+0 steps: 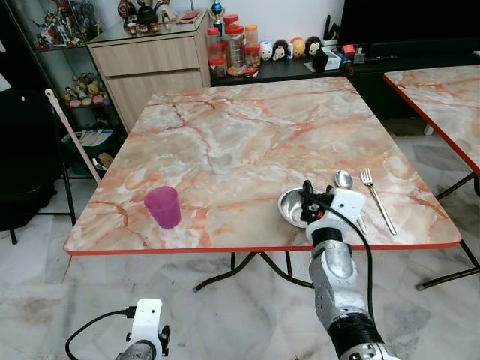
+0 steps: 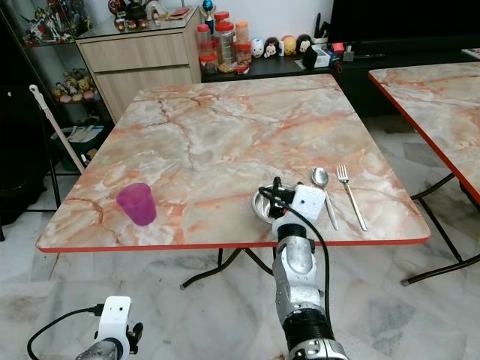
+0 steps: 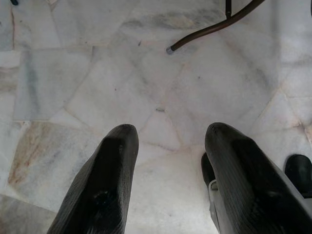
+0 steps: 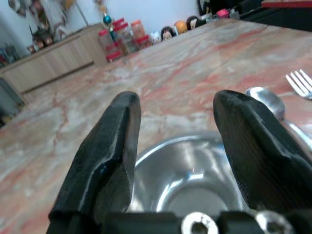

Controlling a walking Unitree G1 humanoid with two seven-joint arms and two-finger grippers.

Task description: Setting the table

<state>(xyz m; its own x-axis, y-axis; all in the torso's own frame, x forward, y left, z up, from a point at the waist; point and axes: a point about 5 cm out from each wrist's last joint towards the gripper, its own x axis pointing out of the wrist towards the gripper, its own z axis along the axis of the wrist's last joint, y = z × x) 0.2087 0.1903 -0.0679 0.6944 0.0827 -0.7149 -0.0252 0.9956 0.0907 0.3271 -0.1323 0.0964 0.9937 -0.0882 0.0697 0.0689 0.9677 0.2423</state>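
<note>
- Marble table (image 1: pixel 247 142): square top, pink-veined, red edging, on dark metal legs over a pale stone floor (image 3: pixel 87 73).
- Steel bowl (image 1: pixel 291 206): sits near the table's front edge, at about 5 o'clock from the table's centre, upright and with nothing visible inside it.
- Right gripper (image 4: pixel 178 146): poised directly over the near rim of the steel bowl. In the right wrist view the two black fingers (image 4: pixel 105 151) stand spread wide, with the bowl's hollow showing between them; they have hold of nothing, and I cannot tell whether either finger touches the rim.
- Spoon (image 1: pixel 344 180): lies on the table just beside the bowl, at its 2 o'clock, bowl end pointing away from the robot (part of the handle is hidden by the wrist).
- Fork (image 1: pixel 377 199): lies just beyond the spoon at 3 o'clock, roughly parallel to it, tines pointing away from the robot.
- Purple cup (image 1: pixel 163 207): stands upright near the front edge, at 9 o'clock from the bowl and well apart from it.
- Left gripper (image 3: pixel 170 180): hangs low below table height, over the floor, fingers parted and holding nothing.
- Second table (image 1: pixel 442 97): same marble finish, at 2 o'clock from the first.
- Wooden cabinet (image 1: pixel 150 64): stands beyond the table at 11 o'clock, with jars (image 1: pixel 232 46) beside it.
</note>
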